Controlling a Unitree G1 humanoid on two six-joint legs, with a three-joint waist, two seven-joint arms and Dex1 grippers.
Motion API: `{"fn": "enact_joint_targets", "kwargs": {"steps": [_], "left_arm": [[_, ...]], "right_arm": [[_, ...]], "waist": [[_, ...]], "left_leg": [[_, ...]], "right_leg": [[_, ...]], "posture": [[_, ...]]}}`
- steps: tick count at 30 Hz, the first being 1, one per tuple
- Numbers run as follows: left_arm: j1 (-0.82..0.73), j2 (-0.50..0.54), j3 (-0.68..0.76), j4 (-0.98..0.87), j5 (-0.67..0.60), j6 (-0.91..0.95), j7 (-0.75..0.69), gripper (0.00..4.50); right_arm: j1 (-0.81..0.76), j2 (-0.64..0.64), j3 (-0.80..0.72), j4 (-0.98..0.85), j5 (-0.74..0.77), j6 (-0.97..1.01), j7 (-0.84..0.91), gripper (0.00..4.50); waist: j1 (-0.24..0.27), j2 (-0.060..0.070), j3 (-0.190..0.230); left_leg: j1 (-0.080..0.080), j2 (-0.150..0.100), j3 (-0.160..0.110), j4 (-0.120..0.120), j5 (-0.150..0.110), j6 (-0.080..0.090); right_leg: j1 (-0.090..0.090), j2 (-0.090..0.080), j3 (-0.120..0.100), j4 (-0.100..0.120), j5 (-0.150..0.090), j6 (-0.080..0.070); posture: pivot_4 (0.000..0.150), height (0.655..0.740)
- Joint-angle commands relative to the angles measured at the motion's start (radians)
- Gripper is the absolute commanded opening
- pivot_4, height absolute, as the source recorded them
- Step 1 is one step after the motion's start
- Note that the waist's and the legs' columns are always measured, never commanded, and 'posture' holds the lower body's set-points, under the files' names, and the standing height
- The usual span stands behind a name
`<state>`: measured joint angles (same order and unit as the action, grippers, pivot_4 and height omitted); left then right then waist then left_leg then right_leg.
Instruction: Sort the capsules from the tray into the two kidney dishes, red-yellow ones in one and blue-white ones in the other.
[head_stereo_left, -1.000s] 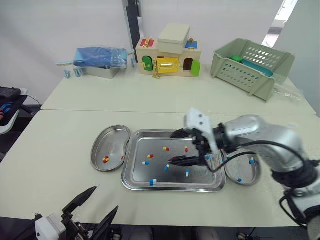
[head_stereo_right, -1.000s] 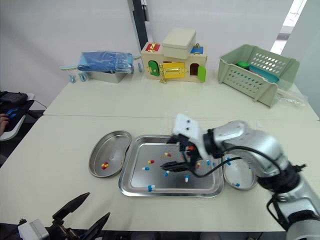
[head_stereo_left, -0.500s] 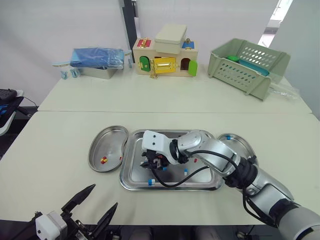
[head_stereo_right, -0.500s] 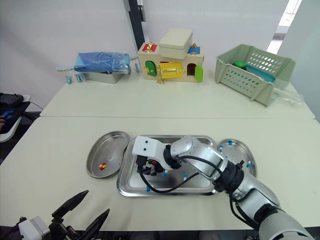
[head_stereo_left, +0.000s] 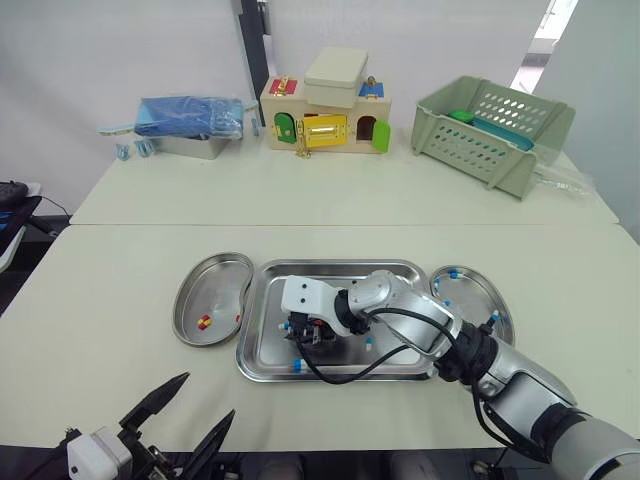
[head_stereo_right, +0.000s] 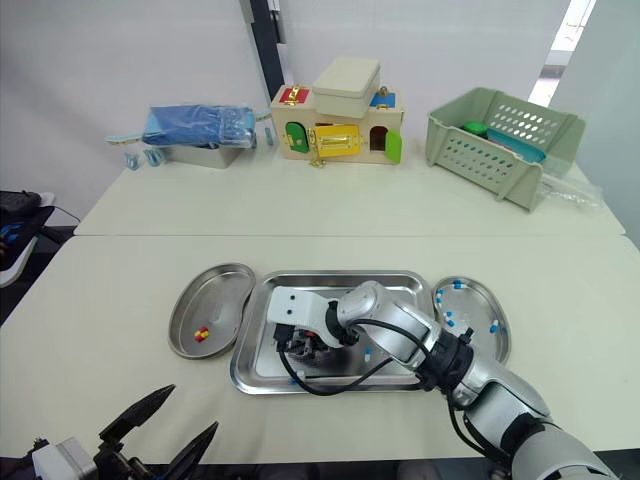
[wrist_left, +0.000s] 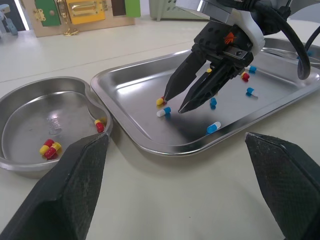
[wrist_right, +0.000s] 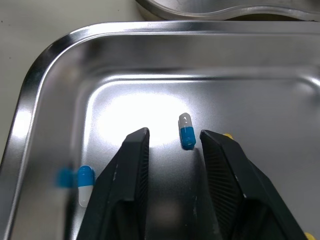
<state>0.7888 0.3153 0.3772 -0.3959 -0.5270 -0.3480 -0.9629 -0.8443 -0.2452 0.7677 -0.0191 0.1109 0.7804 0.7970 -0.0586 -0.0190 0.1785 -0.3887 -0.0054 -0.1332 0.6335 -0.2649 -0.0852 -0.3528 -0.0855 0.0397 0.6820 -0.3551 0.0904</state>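
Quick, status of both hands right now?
Left hand: open, holding nothing.
Right hand: open, low over the tray, a blue-white capsule between its fingers, not gripped.

Right pincer (wrist_left: 172, 102) points down, fingers slightly apart (stretched well toward the left side); left pincer (head_stereo_left: 190, 415) spread wide, held low.

No legible text, no readable labels, brands, numbers or signs on anything
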Motion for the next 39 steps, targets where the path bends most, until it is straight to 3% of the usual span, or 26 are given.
{"fn": "enact_joint_targets", "kwargs": {"steps": [1, 24, 32, 39], "left_arm": [[0.017, 0.006, 0.001, -0.008, -0.012, -0.017, -0.002, 4.5], [0.019, -0.006, -0.012, 0.035, 0.0, -0.06, 0.001, 4.5], [0.01, 0.002, -0.004, 0.059, -0.006, -0.071, -0.005, 4.5], [-0.007, 0.026, 0.0, 0.112, -0.013, -0.11, -0.047, 4.5]], "right_arm": [[0.002, 0.028, -0.019, 0.005, -0.017, -0.028, 0.007, 1.33], [0.031, 0.083, -0.007, 0.091, -0.092, -0.086, 0.03, 1.33], [0.042, 0.088, -0.01, 0.098, -0.12, -0.1, 0.046, 0.04], [0.073, 0.065, -0.111, -0.029, -0.038, -0.084, 0.098, 0.01]], "waist": [[0.0, 0.0, 0.0], [-0.001, 0.0, 0.0], [-0.001, 0.0, 0.0], [0.001, 0.0, 0.0]], "left_leg": [[0.0, 0.0, 0.0, 0.0, 0.0, 0.0], [0.0, 0.0, 0.0, 0.0, 0.0, 0.0], [0.002, 0.0, 0.001, -0.001, 0.0, 0.0], [0.003, 0.0, 0.001, -0.002, 0.0, 0.0]], "right_leg": [[0.0, 0.0, 0.0, 0.0, 0.0, 0.0], [0.0, 0.0, 0.0, 0.0, 0.0, 0.0], [0.0, 0.0, 0.001, 0.0, 0.0, 0.0], [0.0, 0.0, 0.001, 0.0, 0.0, 0.0]], "posture": [[0.15, 0.74], [0.15, 0.74], [0.15, 0.74], [0.15, 0.74]]}}
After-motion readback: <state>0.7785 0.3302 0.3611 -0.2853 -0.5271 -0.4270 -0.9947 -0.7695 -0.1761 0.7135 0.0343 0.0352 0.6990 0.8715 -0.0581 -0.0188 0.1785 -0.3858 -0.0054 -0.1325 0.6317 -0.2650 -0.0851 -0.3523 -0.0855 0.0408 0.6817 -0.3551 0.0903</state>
